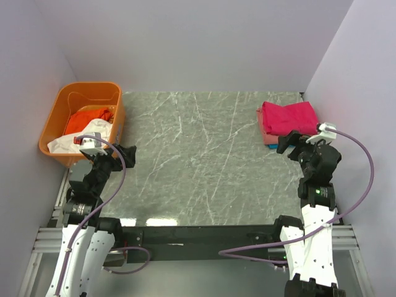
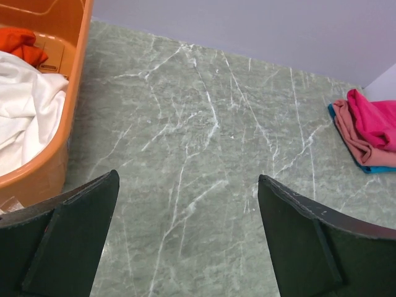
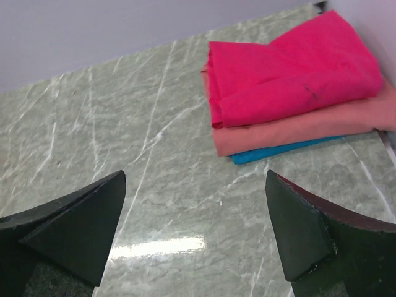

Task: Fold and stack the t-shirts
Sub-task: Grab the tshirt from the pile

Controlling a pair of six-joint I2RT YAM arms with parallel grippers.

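A folded stack of t-shirts lies at the table's far right: magenta (image 1: 288,116) on top, pink (image 3: 303,129) under it, blue (image 3: 278,150) at the bottom. The same stack shows small at the right edge of the left wrist view, magenta t-shirt (image 2: 376,124) on top. A crumpled white t-shirt (image 1: 86,135) and an orange-red one (image 1: 88,117) sit in the orange basket (image 1: 59,102) at the far left. My left gripper (image 1: 124,154) hangs open beside the basket, over bare table (image 2: 189,179). My right gripper (image 1: 291,143) stands open just in front of the stack, holding nothing (image 3: 195,176).
The green marbled tabletop (image 1: 198,161) stretches between basket and stack. Lilac walls close in the back and both sides. The arms' bases and purple cables sit along the near edge.
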